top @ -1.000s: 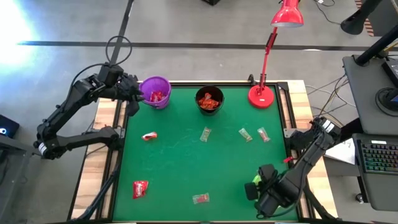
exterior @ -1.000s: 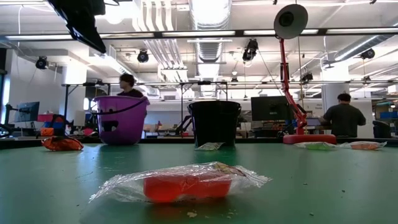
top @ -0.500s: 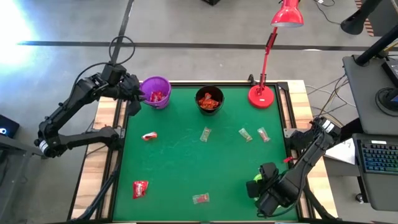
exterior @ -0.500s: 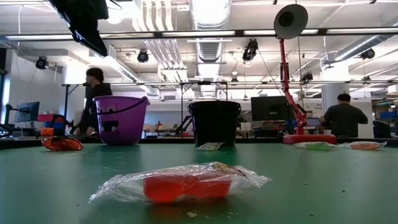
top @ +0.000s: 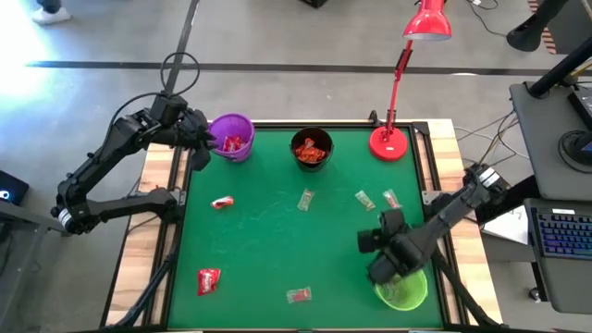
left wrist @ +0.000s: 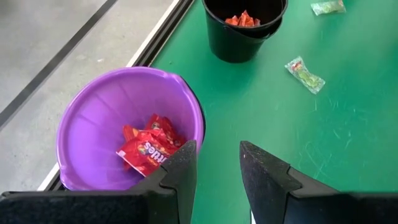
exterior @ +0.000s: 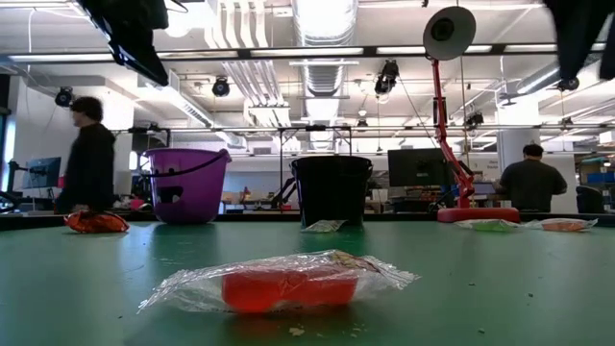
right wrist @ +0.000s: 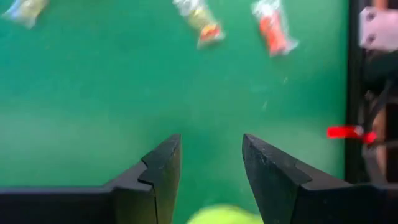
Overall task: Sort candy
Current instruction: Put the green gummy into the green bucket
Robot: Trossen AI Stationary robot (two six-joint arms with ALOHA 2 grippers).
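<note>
Moved back from the table's (top: 277,231) front right corner since a second ago: right gripper (top: 368,242), fingers now spread and empty, uncovering a green cup (top: 403,289) there. Parked above the purple cup (top: 232,136) at the back left corner: left gripper (top: 205,141), fingers parted, holding nothing. Scattered across the green surface: loose candy (top: 305,199) (red, orange and clear-wrapped), with more inside the purple cup and black cup (top: 312,149) along the back edge.
</note>
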